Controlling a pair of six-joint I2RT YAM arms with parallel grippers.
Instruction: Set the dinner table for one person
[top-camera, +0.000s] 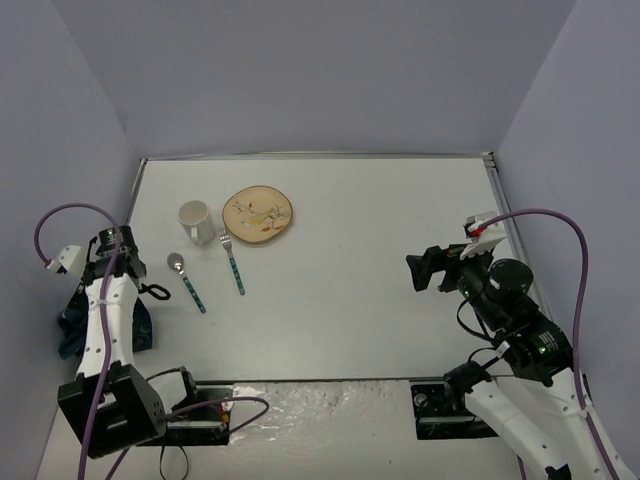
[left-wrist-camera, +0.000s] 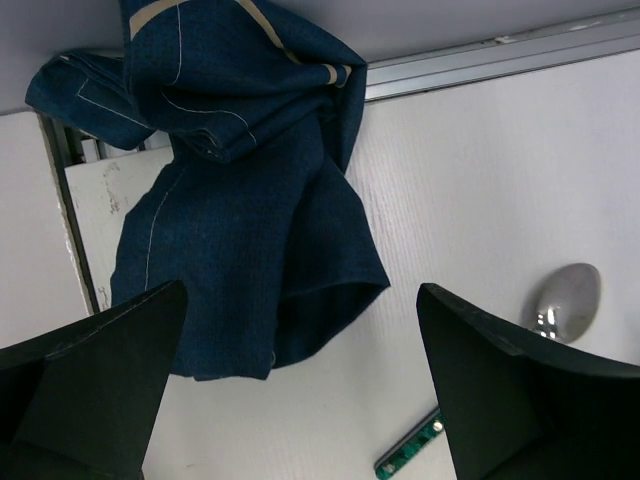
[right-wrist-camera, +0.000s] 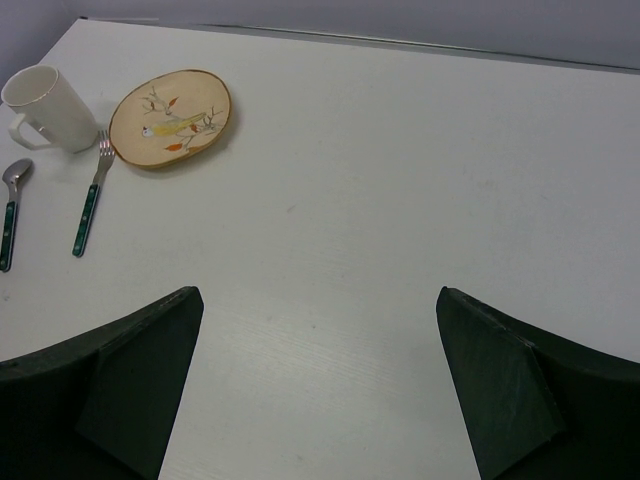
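The white dinner table (top-camera: 380, 250) carries a white mug (top-camera: 196, 222), a tan plate with a bird drawing (top-camera: 258, 216), a fork (top-camera: 232, 262) and a spoon (top-camera: 186, 280), both with teal handles, all at the far left. A crumpled navy cloth (left-wrist-camera: 240, 200) lies at the table's left edge (top-camera: 140, 325). My left gripper (top-camera: 150, 292) is open and empty, hovering just short of the cloth (left-wrist-camera: 300, 400), with the spoon (left-wrist-camera: 567, 300) to its right. My right gripper (top-camera: 425, 270) is open and empty above the bare right half (right-wrist-camera: 315, 380).
The right wrist view shows the mug (right-wrist-camera: 45, 105), plate (right-wrist-camera: 170, 118), fork (right-wrist-camera: 90, 195) and spoon (right-wrist-camera: 12, 210) far off at its upper left. Grey walls enclose the table on three sides. A metal edge strip (left-wrist-camera: 480, 62) runs behind the cloth.
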